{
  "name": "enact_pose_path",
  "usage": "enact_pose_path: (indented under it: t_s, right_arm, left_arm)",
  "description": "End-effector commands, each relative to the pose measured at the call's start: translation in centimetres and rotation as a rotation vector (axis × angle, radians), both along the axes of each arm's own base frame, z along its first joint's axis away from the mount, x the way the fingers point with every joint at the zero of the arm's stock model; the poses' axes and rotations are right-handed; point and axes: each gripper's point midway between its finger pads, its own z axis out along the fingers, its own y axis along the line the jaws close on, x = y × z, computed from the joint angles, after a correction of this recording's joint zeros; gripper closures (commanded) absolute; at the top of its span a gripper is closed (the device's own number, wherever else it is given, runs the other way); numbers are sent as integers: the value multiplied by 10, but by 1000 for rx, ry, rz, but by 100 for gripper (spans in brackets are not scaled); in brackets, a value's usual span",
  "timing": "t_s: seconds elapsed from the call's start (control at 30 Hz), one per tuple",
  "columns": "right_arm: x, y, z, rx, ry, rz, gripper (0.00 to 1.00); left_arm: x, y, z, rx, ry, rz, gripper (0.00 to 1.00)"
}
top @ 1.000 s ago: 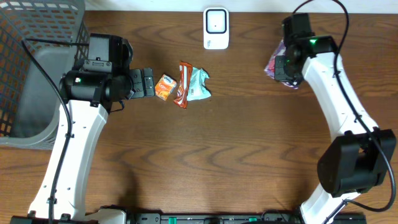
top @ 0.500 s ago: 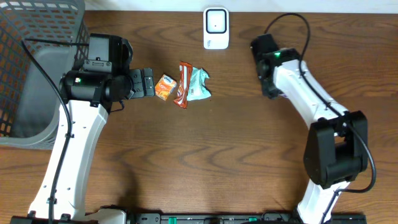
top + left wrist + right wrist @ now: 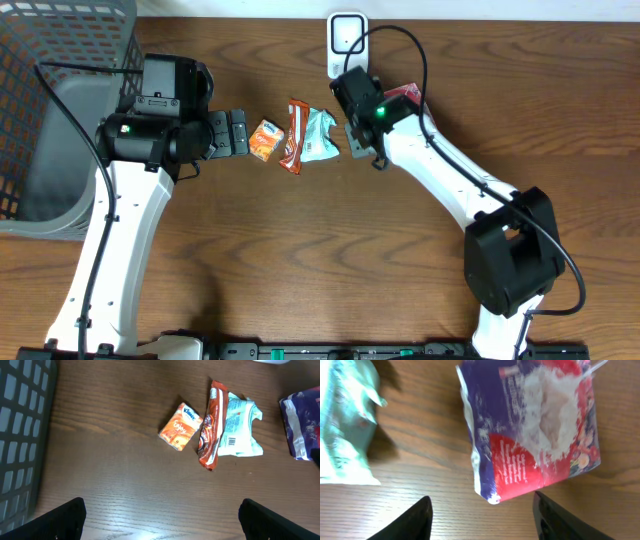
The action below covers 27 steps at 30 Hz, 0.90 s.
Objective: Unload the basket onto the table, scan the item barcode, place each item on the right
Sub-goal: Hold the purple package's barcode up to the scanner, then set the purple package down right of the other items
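Right pincer (image 3: 482, 510) stands with its jaws spread apart, gripping nothing. Just ahead of its fingertips (image 3: 420, 510) a purple-and-red packet (image 3: 530, 425) lies flat on the wooden counter (image 3: 420, 475). The packet's near corner shows between the two tips, and I cannot tell whether the tip on the right of the wrist view brushes its edge. Glare whitens the middle of its glossy film. To the left of that pincer in the wrist view lies a mint-green packet (image 3: 345, 425), near the purple-and-red one but apart from it.

From overhead, the white scanner (image 3: 347, 40) sits just beyond the right wrist, at the far edge of the counter. Most of the purple-and-red packet is hidden there under the arm, with only a red edge showing beside the wrist.

Left pincer (image 3: 162, 510) hovers above the counter with its jaws as wide as they go, holding nothing. Ahead of it lie three things in a row. An orange tissue pack (image 3: 181, 426) is nearest the pincer. Beside it is a red-brown bar wrapper (image 3: 212, 425) lying lengthwise. The mint-green packet is pressed against the wrapper's far side, with a barcode facing up. Off to the left of this pincer stands a grey mesh basket (image 3: 20, 425)
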Motion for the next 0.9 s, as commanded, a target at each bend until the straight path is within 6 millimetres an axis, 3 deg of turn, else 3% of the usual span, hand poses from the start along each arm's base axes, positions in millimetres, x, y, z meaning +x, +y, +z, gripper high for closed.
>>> enact_pose_path:
  t_s: [0.0, 0.1, 0.2, 0.23, 0.33, 0.47, 0.6, 0.73, 0.87]
  right_arm:
    - [25, -4, 48, 78, -90, -52, 35]
    - [37, -26, 74, 133, -90, -100, 30]
    - [46, -48, 82, 232, -44, -84, 14]
    - [48, -54, 81, 270, -26, -66, 3]
    - [52, -86, 68, 303, 15, -79, 1]
    - [48, -122, 32, 313, 85, -162, 1]
    - [46, -110, 0, 486, 138, -8, 1]
    - [52, -98, -5, 781, 115, 92, 1]
    - [53, -102, -15, 979, 107, 120, 1]
  left_arm:
    - [0, 2, -2, 10, 6, -2, 2]
    - [0, 2, -2, 10, 6, -2, 2]
    - [0, 2, -2, 11, 6, -2, 2]
    - [0, 2, -2, 10, 6, -2, 2]
    - [0, 2, -2, 10, 6, -2, 2]
    - [0, 2, -2, 10, 6, -2, 2]
    - [0, 2, -2, 10, 6, -2, 2]
    - [0, 2, -2, 10, 6, -2, 2]
    - [0, 2, -2, 10, 6, -2, 2]
